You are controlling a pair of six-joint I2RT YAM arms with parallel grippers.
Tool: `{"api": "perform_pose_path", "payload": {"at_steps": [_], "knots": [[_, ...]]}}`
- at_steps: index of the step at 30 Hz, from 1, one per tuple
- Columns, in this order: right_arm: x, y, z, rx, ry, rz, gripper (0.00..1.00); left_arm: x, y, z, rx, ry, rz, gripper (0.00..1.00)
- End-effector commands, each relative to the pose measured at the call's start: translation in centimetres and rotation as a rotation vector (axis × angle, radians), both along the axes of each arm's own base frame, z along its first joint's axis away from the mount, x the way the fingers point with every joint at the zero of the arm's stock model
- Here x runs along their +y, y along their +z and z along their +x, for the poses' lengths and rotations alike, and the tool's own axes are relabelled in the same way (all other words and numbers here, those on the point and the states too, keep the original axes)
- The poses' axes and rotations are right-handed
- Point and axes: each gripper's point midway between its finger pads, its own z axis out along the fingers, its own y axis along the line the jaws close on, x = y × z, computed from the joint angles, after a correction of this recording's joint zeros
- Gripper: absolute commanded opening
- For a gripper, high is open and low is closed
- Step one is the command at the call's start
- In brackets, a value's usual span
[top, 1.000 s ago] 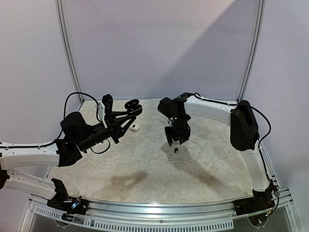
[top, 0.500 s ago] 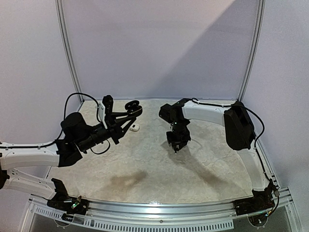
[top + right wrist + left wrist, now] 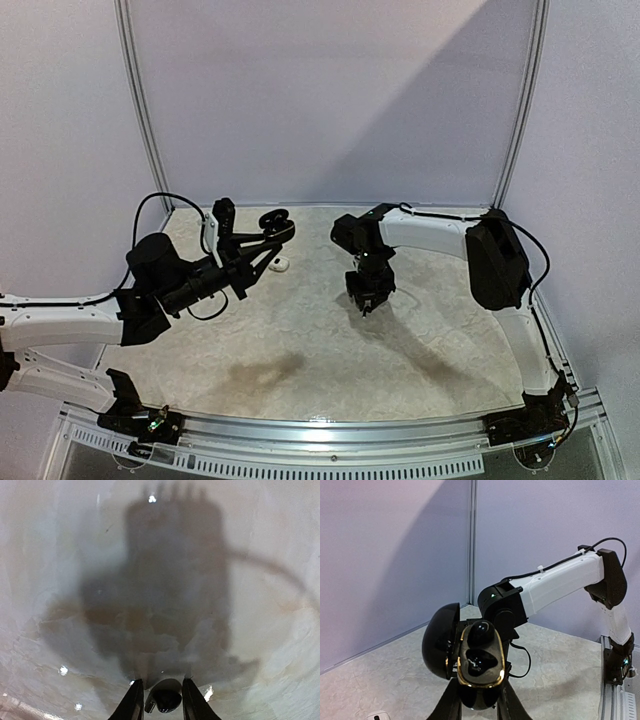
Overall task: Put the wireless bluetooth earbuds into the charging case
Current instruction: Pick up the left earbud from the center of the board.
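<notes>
The top camera looks down from high behind both arms at the whole table (image 3: 300,350). The left wrist camera looks level across the table at the right arm (image 3: 555,582) (also seen from above). The right wrist camera stares straight down, very close to the table.

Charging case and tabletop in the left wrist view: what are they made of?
Charging case: probably glossy black plastic, judging by highlights on its open lid; the rim looks gold-plated or painted. Tabletop: pale, veined, marble-like; real stone or printed sheet, cannot tell.
</notes>
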Motion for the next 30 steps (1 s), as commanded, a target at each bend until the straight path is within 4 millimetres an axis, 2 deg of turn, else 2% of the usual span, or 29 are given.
{"api": "perform_pose_path", "payload": {"at_steps": [1, 8, 16, 21, 30], "knots": [[-2.1, -1.0, -1.4, 0.053, -0.023, -0.078, 0.26, 0.4, 0.1, -0.1, -0.001, 0.001, -0.007, 0.00], [-3.5, -0.1, -1.5, 0.034, -0.010, -0.139, 0.34, 0.4, -0.1, -0.1, 0.003, -0.002, -0.004, 0.00], [-3.9, 0.6, -1.5, 0.024, 0.000, -0.152, 0.35, 0.4, 0.0, -0.1, 0.003, -0.003, -0.003, 0.00], [-2.2, 0.6, -1.1, 0.012, 0.032, -0.058, 0.35, 0.3, -0.1, -0.1, 0.007, -0.005, -0.004, 0.00], [-1.9, -0.8, -0.5, 0.014, 0.016, -0.037, 0.27, 0.4, -0.1, -0.2, 0.003, -0.006, -0.003, 0.00]]}}
